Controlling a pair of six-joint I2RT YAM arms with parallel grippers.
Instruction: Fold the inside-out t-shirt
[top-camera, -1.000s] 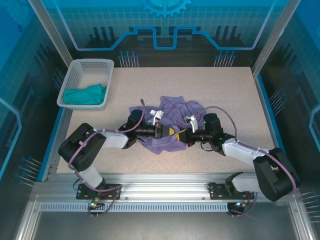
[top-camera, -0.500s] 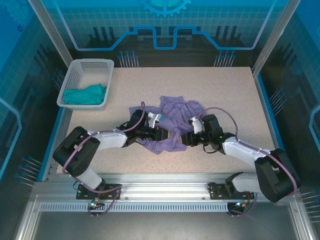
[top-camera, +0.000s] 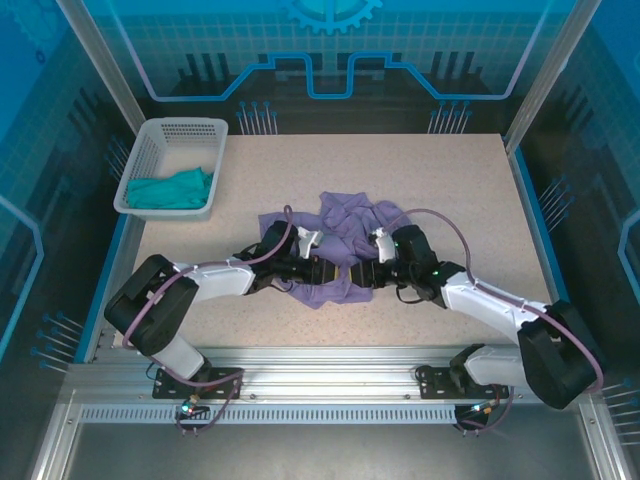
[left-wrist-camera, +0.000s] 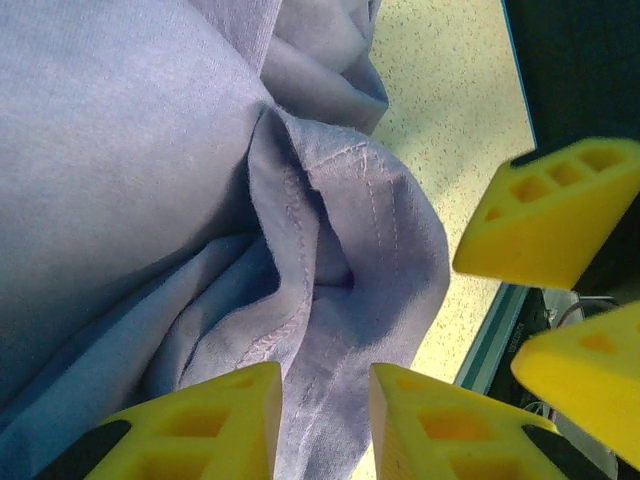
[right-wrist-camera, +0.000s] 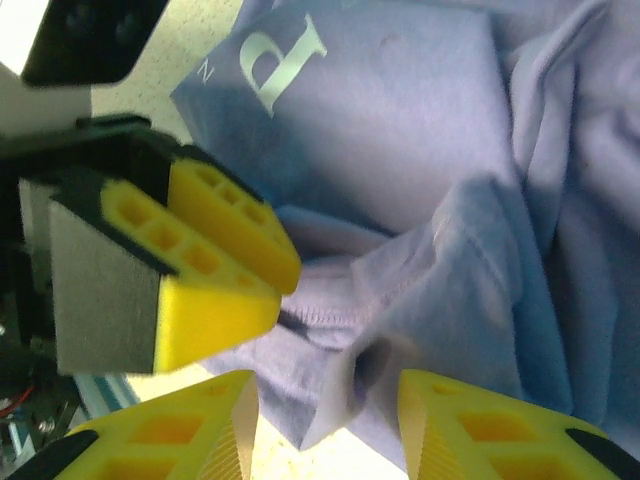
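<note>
The inside-out t-shirt (top-camera: 350, 220), lavender, lies crumpled at the table's middle. Part of its white print (right-wrist-camera: 285, 55) shows in the right wrist view. My left gripper (top-camera: 336, 273) and right gripper (top-camera: 360, 274) face each other, tips almost meeting, low over the shirt's near edge. In the left wrist view the left gripper (left-wrist-camera: 325, 425) stands open, with a stitched hem of the t-shirt (left-wrist-camera: 300, 260) lying loose between its fingers. The right gripper (right-wrist-camera: 325, 435) is open too, around a raised fold of cloth (right-wrist-camera: 440, 280). The other gripper's yellow fingers (right-wrist-camera: 215, 260) sit close by.
A white basket (top-camera: 150, 150) at the back left holds a teal-green garment (top-camera: 172, 190). Bare speckled table (top-camera: 470, 190) surrounds the shirt. The table's near edge with its metal rail (top-camera: 330, 365) runs in front of the grippers.
Both grippers were shut and have opened, the cloth no longer pinched. The left gripper has dropped lower toward the table.
</note>
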